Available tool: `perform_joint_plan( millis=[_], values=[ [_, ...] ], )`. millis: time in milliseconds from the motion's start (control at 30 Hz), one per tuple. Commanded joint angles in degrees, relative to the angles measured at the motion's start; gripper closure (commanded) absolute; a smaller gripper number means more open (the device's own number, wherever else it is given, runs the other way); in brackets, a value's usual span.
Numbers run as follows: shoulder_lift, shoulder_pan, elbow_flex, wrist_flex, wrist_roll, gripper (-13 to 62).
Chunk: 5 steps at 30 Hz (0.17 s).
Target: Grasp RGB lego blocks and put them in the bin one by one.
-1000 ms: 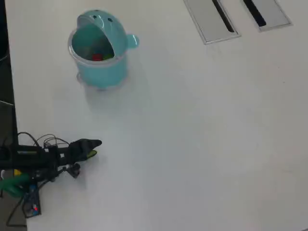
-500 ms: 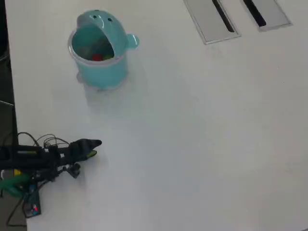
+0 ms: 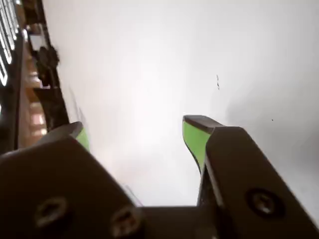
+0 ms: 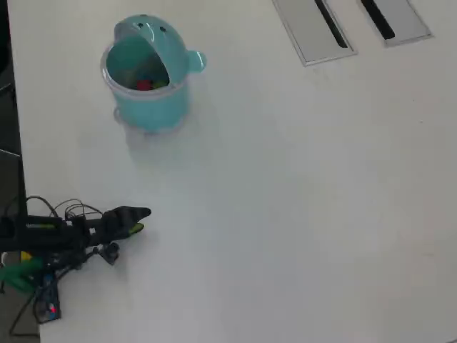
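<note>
The light-teal bin (image 4: pixel 153 107) stands upright at the upper left of the white table in the overhead view. Inside it a red lego block (image 4: pixel 143 85) shows, with a hint of yellow-green beside it; I cannot make out a blue one. My gripper (image 4: pixel 141 220) lies low at the table's left edge, well below the bin and apart from it. In the wrist view the gripper (image 3: pixel 137 127) has its two green-padded fingers (image 3: pixel 195 137) spread, and only bare white table shows between them.
Two grey cable slots (image 4: pixel 314 32) (image 4: pixel 396 18) are set into the table at the top right. The arm's body and loose wires (image 4: pixel 43 246) lie along the left edge, where the table (image 4: pixel 285 214) ends against a dark floor.
</note>
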Motion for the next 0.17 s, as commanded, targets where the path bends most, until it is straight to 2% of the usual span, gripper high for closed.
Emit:
perform_joint_plan(
  millis=[0,133],
  values=[
    [3.25,0.0,4.22,-0.26,-0.44,15.2],
    [3.25,-0.09,4.22,-0.26,-0.44,15.2]
  ],
)
